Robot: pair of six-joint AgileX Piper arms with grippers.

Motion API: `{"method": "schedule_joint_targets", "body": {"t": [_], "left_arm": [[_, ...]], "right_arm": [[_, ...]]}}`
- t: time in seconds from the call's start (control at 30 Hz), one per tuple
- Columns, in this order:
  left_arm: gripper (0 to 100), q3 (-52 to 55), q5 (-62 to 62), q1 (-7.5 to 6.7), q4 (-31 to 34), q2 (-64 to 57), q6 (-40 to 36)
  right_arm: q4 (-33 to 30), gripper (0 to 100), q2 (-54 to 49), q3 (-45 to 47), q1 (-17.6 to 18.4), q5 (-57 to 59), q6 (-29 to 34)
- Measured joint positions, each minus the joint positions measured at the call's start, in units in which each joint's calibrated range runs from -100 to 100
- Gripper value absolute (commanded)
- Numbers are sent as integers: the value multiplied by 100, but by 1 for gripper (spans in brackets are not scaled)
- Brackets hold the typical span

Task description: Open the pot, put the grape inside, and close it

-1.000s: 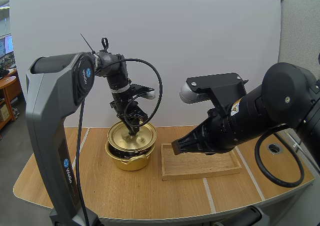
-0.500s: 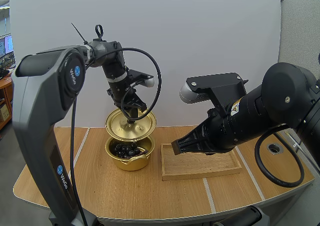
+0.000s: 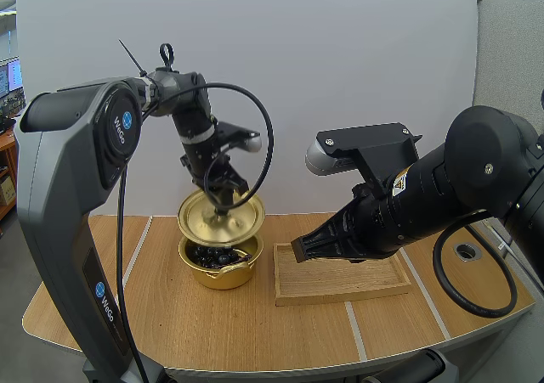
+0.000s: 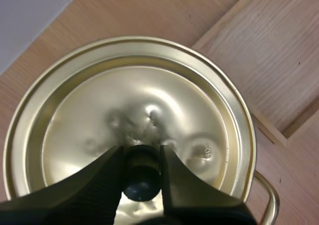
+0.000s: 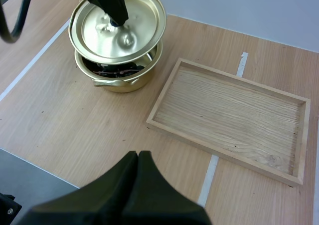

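Several grapes (image 3: 216, 253) occupy the pot (image 3: 224, 274), left gripper (image 3: 222, 205) clamping lid (image 3: 244, 222) above, right gripper (image 5: 138, 158) closed.

From above, all three cameras share the round golden metal lid (image 4: 199, 110): left wrist close, right wrist and high farther.

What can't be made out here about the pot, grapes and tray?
- High view: the lid and the pot wall hide most of the grapes, so their count is unclear.
- Left wrist view: the lid, pinched by the left gripper, covers the pot's inside.
- High view: the right gripper and its arm hide the tray's far side.
- Right wrist view: the lid hides the pot's far rim, so contact there is unclear.
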Motion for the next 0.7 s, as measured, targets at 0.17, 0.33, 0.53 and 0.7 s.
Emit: {"method": "schedule_joint_targets", "body": {"t": [0.17,0.33,0.53,0.7], "left_arm": [[0,432,1,0,85,0,21],[0,608,1,0,95,0,43],[0,956,-567,0,-60,0,222],[0,1004,-708,0,-70,29,239]], "right_arm": [[0,0,0,0,0,0,0],[0,0,0,0,0,0,0],[0,0,0,0,0,0,0],[0,0,0,0,0,0,0]]}}
